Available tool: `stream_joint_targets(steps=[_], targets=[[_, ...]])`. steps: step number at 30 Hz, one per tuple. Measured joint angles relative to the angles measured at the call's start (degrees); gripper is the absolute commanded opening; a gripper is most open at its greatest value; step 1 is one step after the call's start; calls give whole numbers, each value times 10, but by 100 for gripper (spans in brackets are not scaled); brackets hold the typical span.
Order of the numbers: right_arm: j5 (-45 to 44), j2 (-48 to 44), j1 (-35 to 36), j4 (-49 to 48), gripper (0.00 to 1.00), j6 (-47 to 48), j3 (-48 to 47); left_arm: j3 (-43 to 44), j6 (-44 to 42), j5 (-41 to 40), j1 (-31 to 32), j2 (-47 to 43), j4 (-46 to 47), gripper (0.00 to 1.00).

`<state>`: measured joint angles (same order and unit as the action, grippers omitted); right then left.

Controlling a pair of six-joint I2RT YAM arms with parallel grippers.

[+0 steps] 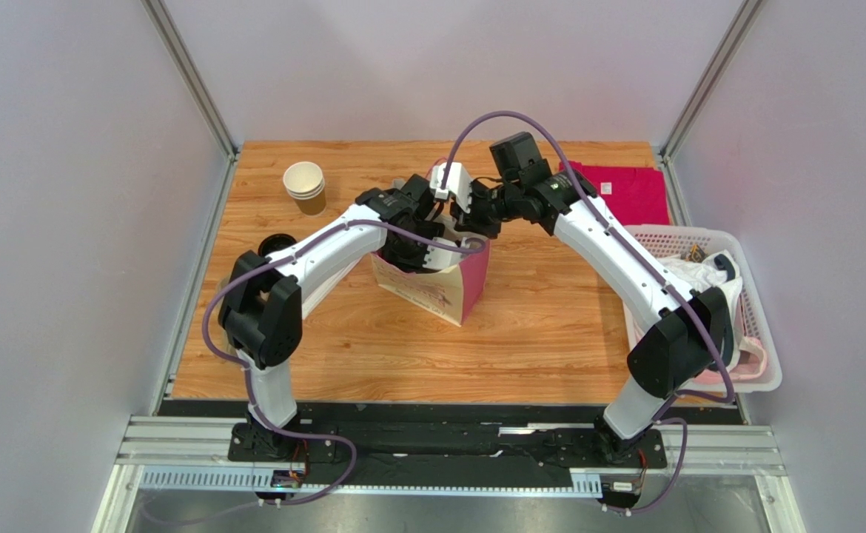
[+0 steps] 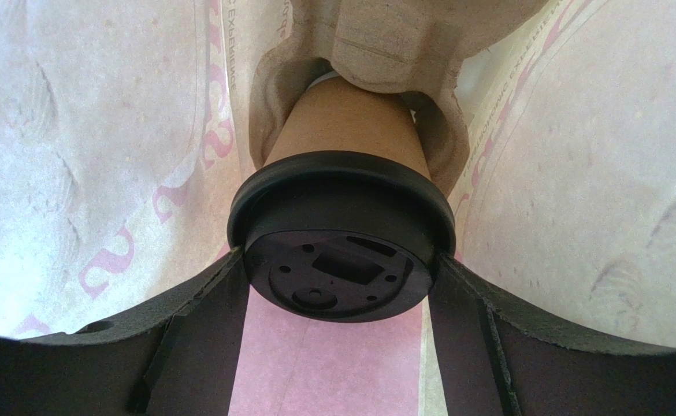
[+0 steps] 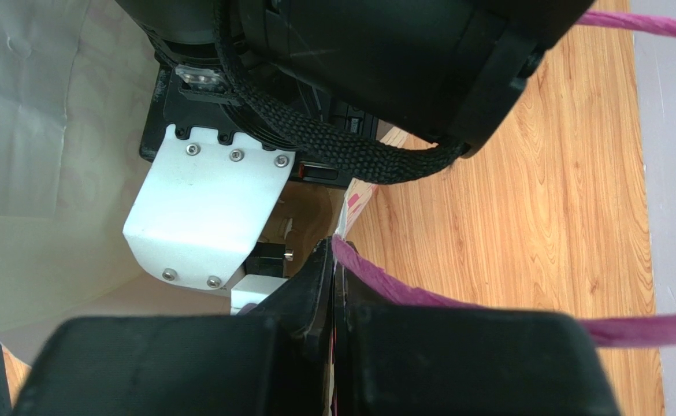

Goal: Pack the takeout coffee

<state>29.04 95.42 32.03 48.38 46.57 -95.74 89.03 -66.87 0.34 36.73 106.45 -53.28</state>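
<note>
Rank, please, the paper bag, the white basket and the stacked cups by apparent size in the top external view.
Largest to smallest:
white basket
paper bag
stacked cups

1. Cream paper bag (image 1: 438, 291) with pink print, standing open mid-frame on the wooden table (image 1: 549, 322)
2. Grey pulp cup carrier (image 2: 376, 39) inside that bag, at the top of the left wrist view
3. Stack of paper cups (image 1: 304, 181), upper left
4. Magenta cloth (image 1: 630, 191), upper right
5. White plastic basket (image 1: 682, 231), right edge

Wood tbl (image 1: 549, 322), pale grey walls (image 1: 71, 167)
</note>
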Motion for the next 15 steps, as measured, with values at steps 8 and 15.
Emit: stream_joint_targets(steps=[8,15], targets=[[4,1,-7,-3,0,2,0,17,-5,-8,-2,21,-5,3],[12,2,-15,-3,0,8,1,21,-3,-10,-2,23,-7,35]])
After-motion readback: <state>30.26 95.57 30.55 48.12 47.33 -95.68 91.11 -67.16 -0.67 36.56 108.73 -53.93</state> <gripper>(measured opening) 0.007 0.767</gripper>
